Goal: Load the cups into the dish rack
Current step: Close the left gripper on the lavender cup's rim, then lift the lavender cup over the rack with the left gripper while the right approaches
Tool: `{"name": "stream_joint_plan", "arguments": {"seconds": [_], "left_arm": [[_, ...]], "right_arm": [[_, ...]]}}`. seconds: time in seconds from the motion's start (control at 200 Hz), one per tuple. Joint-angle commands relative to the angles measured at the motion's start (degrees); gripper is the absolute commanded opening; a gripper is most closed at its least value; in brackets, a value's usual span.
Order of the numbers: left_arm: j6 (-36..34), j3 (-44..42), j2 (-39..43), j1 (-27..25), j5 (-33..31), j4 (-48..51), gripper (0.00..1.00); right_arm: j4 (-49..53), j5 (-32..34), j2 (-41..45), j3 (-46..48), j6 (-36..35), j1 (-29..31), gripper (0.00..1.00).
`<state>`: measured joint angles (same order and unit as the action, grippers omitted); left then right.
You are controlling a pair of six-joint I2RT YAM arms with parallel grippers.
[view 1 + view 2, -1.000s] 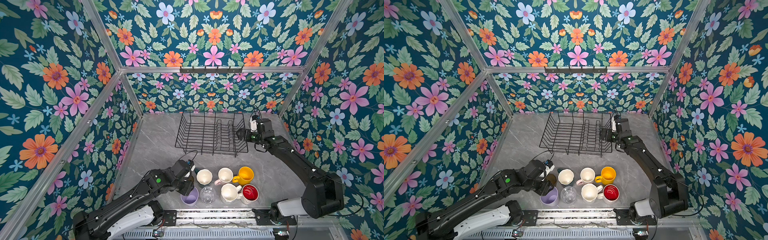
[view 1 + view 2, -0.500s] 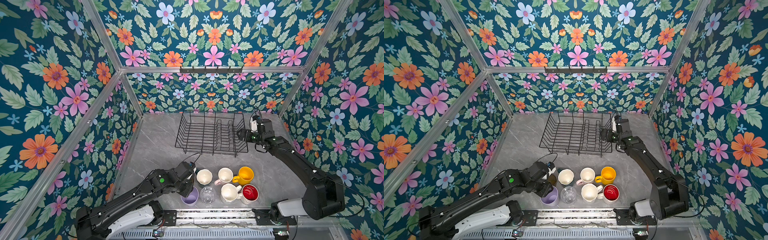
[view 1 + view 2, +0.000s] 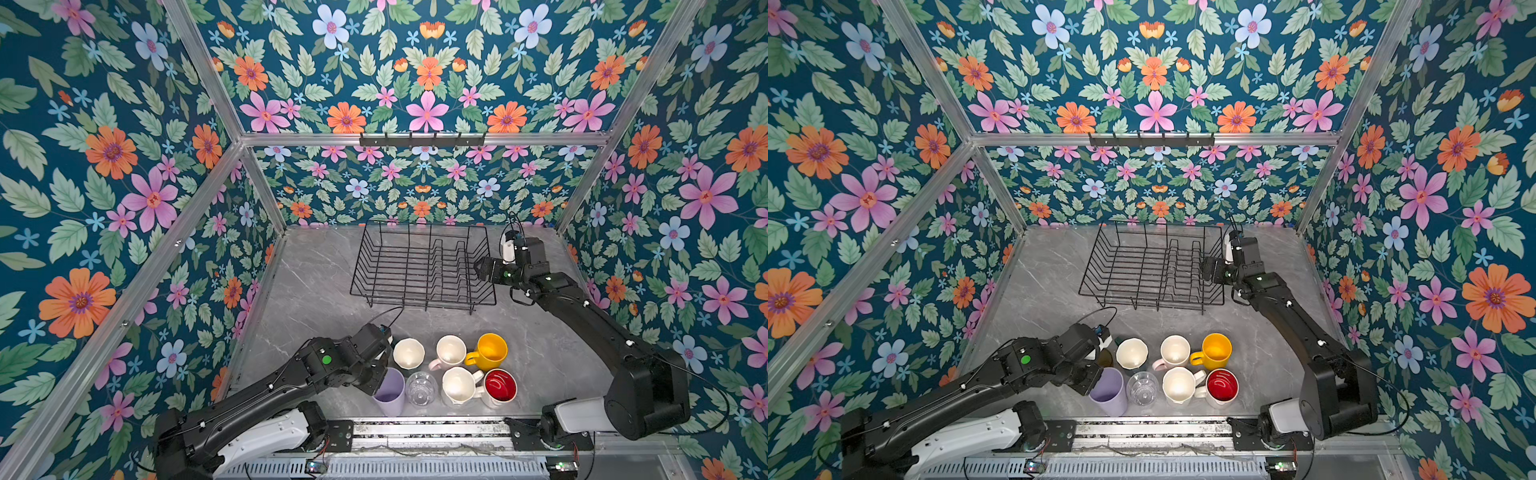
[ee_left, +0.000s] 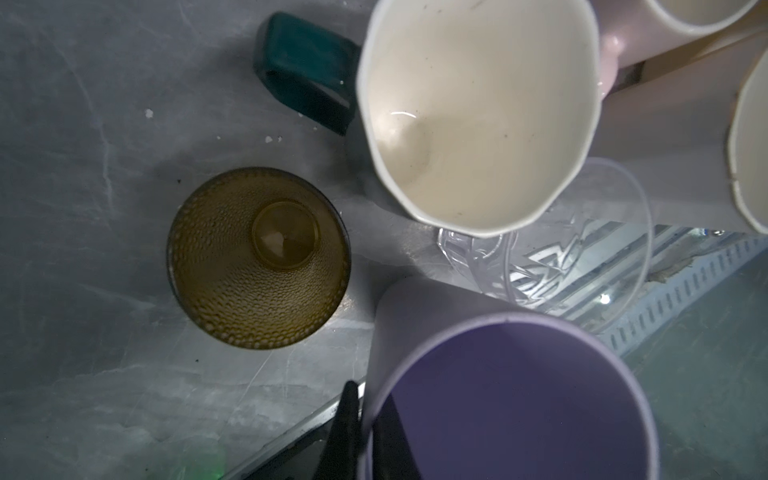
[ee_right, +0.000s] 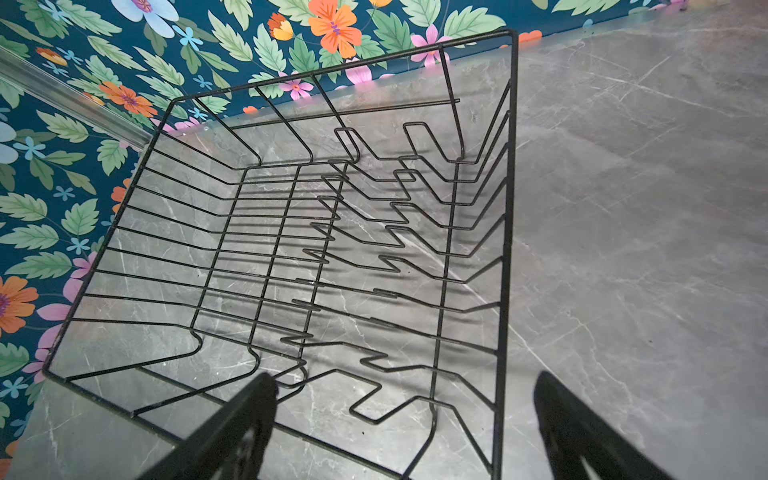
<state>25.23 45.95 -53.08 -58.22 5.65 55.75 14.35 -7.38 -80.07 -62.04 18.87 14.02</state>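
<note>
The left hand (image 4: 365, 415) is clenched on the rim of the lilac tumbler (image 3: 390, 390) - in the left wrist view one finger is inside the tumbler and the other is outside, against the wall. Whether the base of the tumbler touches the bench (image 3: 316, 282), I cannot tell.

The tumbler is at the left end of the near row of cups. Beside it, going to the right, stand the clear glass (image 3: 420, 388), the white mug (image 3: 459, 386) and the red-lined mug (image 3: 500, 386). In the row behind are the brown glass (image 4: 257, 257), mostly covered by the left arm in both top views, then the teal mug (image 3: 408, 353), the pink mug (image 3: 450, 351) and the yellow mug (image 3: 488, 351). All of them are upright, mouths up.

The dish rack (image 3: 422, 266) sits further back on the bench, well apart from the cups. The right hand (image 5: 405, 415) hangs at the right end of the rack - its fingers are spread wide and hold nothing.
</note>
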Motion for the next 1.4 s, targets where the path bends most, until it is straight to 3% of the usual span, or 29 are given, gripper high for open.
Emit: {"name": "stream_joint_plan", "arguments": {"seconds": [0.0, 0.501, 0.636, 0.776, 0.861, 0.946, 1.107, 1.222, 1.397], "left_arm": [[-0.08, 1.58, 0.86, -0.05, -1.59, 2.2, 0.0], [-1.55, 15.65, 8.25, -0.05, -7.25, 7.53, 0.0], [-4.08, 20.49, 9.78, -0.01, -11.32, 5.52, 0.0], [-9.65, 20.7, 10.84, -0.01, -17.12, -6.61, 0.0], [-13.25, 17.98, 11.1, 0.03, -19.38, -19.03, 0.0], [-15.69, 16.58, 9.28, 0.03, -23.26, -26.8, 0.0], [-19.28, 16.05, 4.88, 1.08, -26.09, -38.09, 0.0], [-17.74, 16.02, 2.22, 6.91, -20.71, -42.73, 0.0], [-8.21, 11.84, -0.56, 26.38, 5.46, -50.39, 0.0]], "right_arm": [[-0.11, -0.59, 0.02, -0.58, -0.37, 0.04, 0.96], [-0.25, -2.67, 0.22, -1.33, 0.37, 0.04, 0.96], [-0.53, -4.85, 0.61, -1.46, 1.11, 0.11, 0.96], [-1.55, -8.73, 1.0, -1.84, 2.48, 0.11, 0.96], [-2.61, -13.88, 1.83, -2.33, 4.64, -0.54, 0.96], [-6.23, -20.69, 3.62, -1.92, 8.86, -2.57, 0.96], [-12.65, -26.84, 6.24, -0.19, 12.77, -3.79, 0.97], [-15.79, -32.58, 6.16, 0.06, 14.72, -3.91, 0.97], [-21.41, -39.4, 6.24, 1.47, 16.51, -4.09, 0.97]]}}
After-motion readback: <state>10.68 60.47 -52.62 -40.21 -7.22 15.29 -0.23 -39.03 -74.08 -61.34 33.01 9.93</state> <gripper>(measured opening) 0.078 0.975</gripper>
